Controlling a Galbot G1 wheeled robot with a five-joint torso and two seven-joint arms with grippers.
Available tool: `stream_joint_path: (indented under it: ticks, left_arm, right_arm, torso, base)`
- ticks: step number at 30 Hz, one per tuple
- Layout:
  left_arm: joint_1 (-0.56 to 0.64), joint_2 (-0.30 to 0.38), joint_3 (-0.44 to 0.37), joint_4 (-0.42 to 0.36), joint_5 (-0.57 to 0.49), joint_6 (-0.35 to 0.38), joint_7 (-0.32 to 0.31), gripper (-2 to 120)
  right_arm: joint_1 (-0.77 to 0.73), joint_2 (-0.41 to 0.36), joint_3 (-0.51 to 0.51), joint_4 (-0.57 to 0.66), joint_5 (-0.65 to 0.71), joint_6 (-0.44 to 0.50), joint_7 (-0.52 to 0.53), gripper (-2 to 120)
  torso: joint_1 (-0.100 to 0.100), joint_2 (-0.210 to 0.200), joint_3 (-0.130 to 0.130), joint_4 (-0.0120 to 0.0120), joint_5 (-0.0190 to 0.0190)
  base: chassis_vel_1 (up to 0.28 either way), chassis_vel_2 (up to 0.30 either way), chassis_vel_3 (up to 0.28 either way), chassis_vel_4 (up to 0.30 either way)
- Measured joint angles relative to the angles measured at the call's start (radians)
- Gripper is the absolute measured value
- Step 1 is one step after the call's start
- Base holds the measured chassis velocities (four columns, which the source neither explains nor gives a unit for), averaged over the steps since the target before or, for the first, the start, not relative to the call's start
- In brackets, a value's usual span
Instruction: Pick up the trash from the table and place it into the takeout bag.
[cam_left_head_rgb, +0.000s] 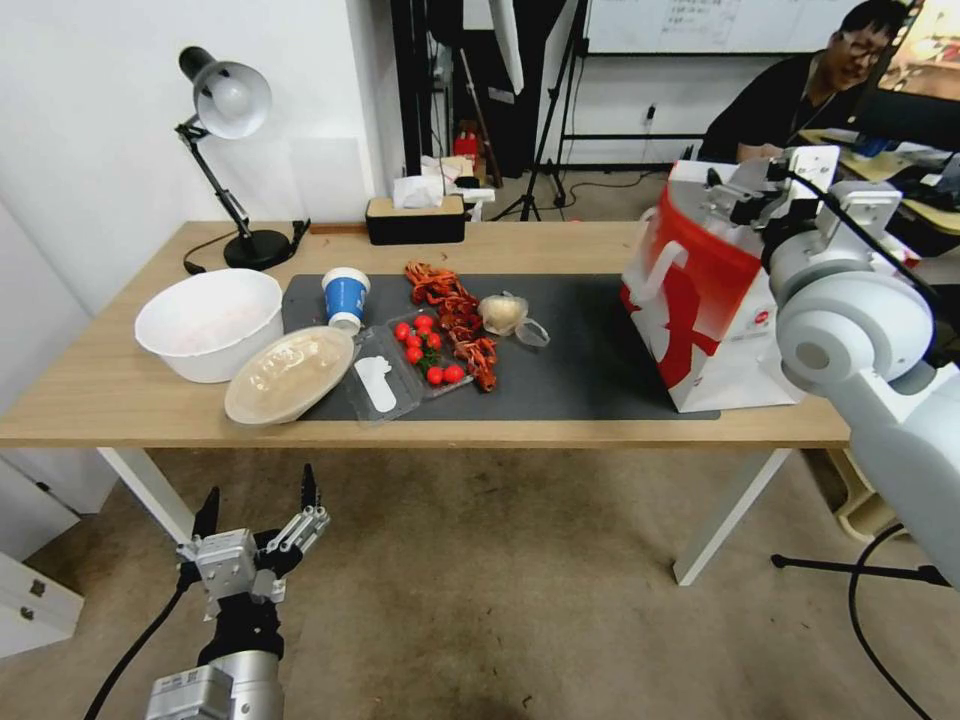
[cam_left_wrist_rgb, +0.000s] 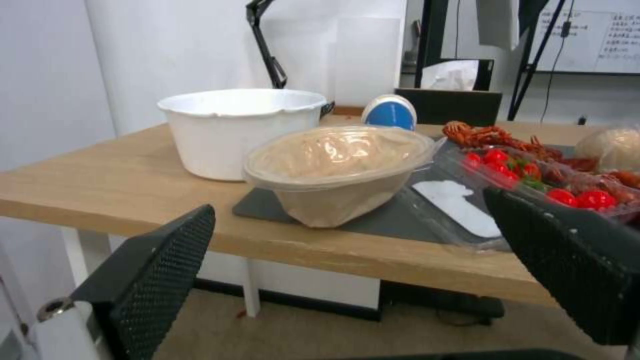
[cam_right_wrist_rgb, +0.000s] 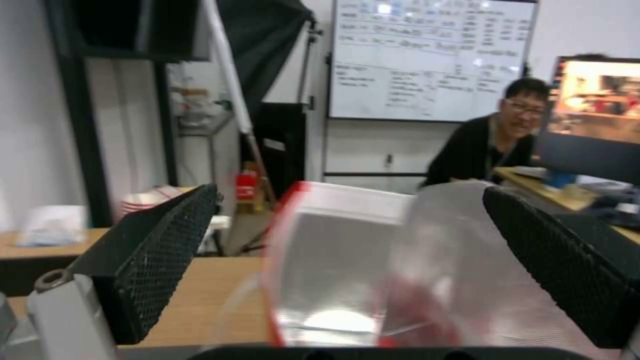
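From where I stand, the right claw (cam_left_head_rgb: 765, 185) hangs over the open mouth of the takeout bag (cam_left_head_rgb: 700, 300), its pads spread wide with nothing pinched between them; in its wrist view the bag's own translucent, red-edged top sits just below. The bag stands on the right end of the worktop (cam_left_head_rgb: 100, 390), near the front edge, partly on the dark mat (cam_left_head_rgb: 590, 350). The left claw (cam_left_head_rgb: 255, 520) waits low in front of the worktop, just above its level, jaws wide, facing the beige bowl lid (cam_left_head_rgb: 290, 375), which leans against the white bowl (cam_left_head_rgb: 210, 322) and reaches almost to the front edge. The blue-and-white paper cup (cam_left_head_rgb: 346, 298) is near the mat's back left corner and the pale wrap wad (cam_left_head_rgb: 503, 313) lies mid-mat, with bare mat between it and the bag.
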Motion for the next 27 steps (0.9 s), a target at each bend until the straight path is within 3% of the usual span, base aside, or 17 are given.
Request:
stream_joint_path:
  ticks: [15, 20, 27]
  left_arm:
    - [0.009, -0.007, 0.001, -0.006, 0.006, -0.005, 0.001, 100]
    - [0.006, -0.008, 0.001, -0.004, 0.004, -0.007, 0.001, 100]
    - [0.001, -0.010, 0.004, 0.000, 0.003, -0.009, 0.001, 100]
  right_arm:
    - [-0.012, 0.013, -0.005, 0.052, 0.036, 0.039, -0.040, 100]
    - [-0.064, -0.003, -0.007, 0.133, 0.068, 0.091, -0.165, 100]
    - [-0.148, -0.010, -0.004, 0.184, 0.055, 0.140, -0.227, 100]
  torso:
    - [0.000, 0.000, 0.000, 0.0001, 0.0000]
    - [0.000, 0.000, 0.000, 0.0001, -0.0002]
    - [0.000, 0.000, 0.000, 0.0000, -0.0001]
  base:
    - [0.000, 0.000, 0.000, 0.000]
    - [0.000, 0.000, 0.000, 0.000]
    - [0.000, 0.000, 0.000, 0.000]
